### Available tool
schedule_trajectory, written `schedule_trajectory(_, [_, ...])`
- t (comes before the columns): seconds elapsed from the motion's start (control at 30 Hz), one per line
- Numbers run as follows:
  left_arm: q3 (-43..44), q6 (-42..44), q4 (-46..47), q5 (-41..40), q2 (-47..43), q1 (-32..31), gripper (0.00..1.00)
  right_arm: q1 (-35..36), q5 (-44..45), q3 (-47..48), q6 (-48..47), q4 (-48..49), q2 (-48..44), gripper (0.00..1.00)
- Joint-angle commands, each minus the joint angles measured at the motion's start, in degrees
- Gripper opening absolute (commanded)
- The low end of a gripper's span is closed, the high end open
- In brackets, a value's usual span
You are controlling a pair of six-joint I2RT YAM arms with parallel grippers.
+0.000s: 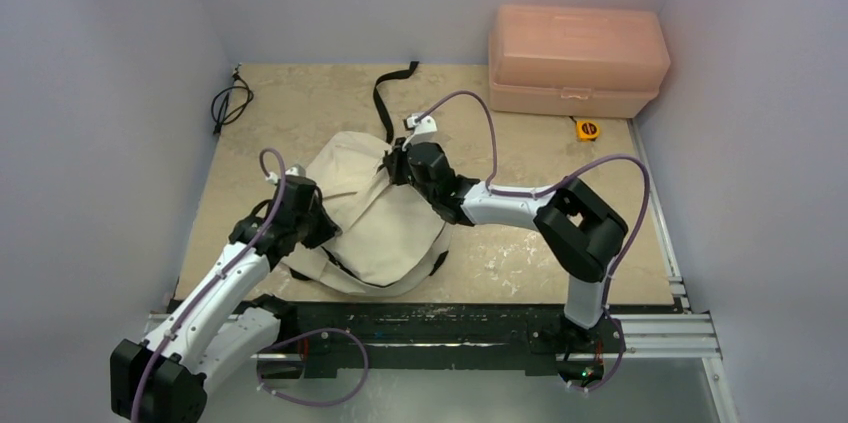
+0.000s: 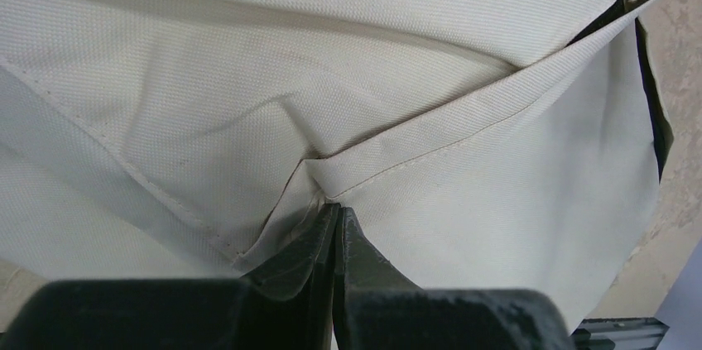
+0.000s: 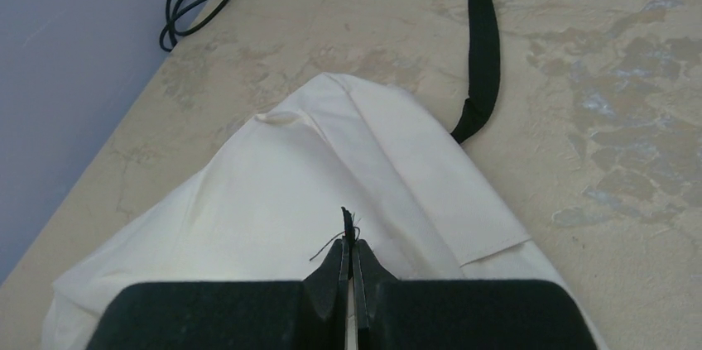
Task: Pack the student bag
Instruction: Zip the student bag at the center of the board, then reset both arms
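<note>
Two grips: student bag (image 1: 375,218) between left end effector (image 2: 337,222), right end effector (image 3: 348,244).

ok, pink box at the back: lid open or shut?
Shut. On the pink box the lid sits flush on the base along the whole front edge, with the clasp down at the middle.

Count, all views:
- student bag (image 1: 375,218) x1, beige fabric.
- long blk strap (image 3: 484,35) x1 clearly seen; other straps partly hidden, not counted.
- pink plastic box (image 1: 577,58) x1.
- small yellow obj (image 1: 587,128) x1.
- blk cable coil (image 1: 230,103) x1.
- arms x2: left arm (image 1: 225,283), right arm (image 1: 510,205).
- grippers x2: left gripper (image 2: 338,219), right gripper (image 3: 348,244).
- table (image 1: 617,284) x1.
</note>
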Motion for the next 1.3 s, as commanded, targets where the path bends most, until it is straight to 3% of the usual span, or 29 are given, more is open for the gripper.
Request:
schedule_trajectory(0.0, [-2.66, 1.01, -10.15, -9.05, -1.14, 0.56, 0.0, -4.99, 6.19, 3.47, 2.17, 0.07, 1.88, 0.0])
schedule_trajectory(0.17, [-2.35, 0.9, -10.67, -9.22, -2.45, 0.56, 0.0, -7.11, 4.64, 5.33, 1.04, -1.02, 4.22, 0.0])
schedule_trajectory(0.3, [-1.54, 3.14, -9.44, -6.49, -4.02, 0.56, 0.0, -7.44, -1.76, 7.24, -4.48, -4.05, 3.49, 0.0])
schedule_trajectory(0.37, [-0.58, 4.52, -8.82, -4.94, -5.97, 0.56, 0.0, -7.23, -4.32, 8.14, -5.41, -8.25, 1.52, 0.35])
schedule_trajectory(0.4, [0.21, 4.99, -9.02, -4.41, -7.38, 0.56, 0.03, -7.17, -4.68, 8.43, -5.51, -10.91, 0.18, 0.47])
schedule_trajectory(0.43, [1.18, 5.85, -9.12, -3.63, -8.32, 0.52, 0.1, -7.17, -5.51, 7.91, -6.13, -12.07, -1.41, 0.52])
schedule_trajectory(0.57, [5.92, 8.5, -10.69, -1.03, -11.48, 0.56, 0.33, -7.18, -6.57, 7.22, -7.32, -21.21, -7.87, 0.65])
schedule_trajectory(0.77, [13.13, 13.41, -12.54, 3.86, -16.37, 0.56, 0.57, -7.28, -5.2, 0.03, -6.36, -30.03, -22.1, 0.84])
schedule_trajectory(0.9, [18.12, 17.19, -13.13, 8.68, -19.53, 0.61, 0.66, -7.31, 0.25, -3.42, -4.68, -38.29, -32.39, 0.96])
schedule_trajectory(1.1, [27.48, 20.5, -13.72, 10.57, -23.56, 0.56, 0.78, -7.26, 9.14, -4.49, -3.24, -50.14, -49.45, 0.99])
schedule_trajectory(1.27, [32.91, 23.08, -12.28, 8.58, -25.08, 0.56, 0.81, -7.3, 14.55, -2.67, -1.66, -58.03, -59.23, 0.99])
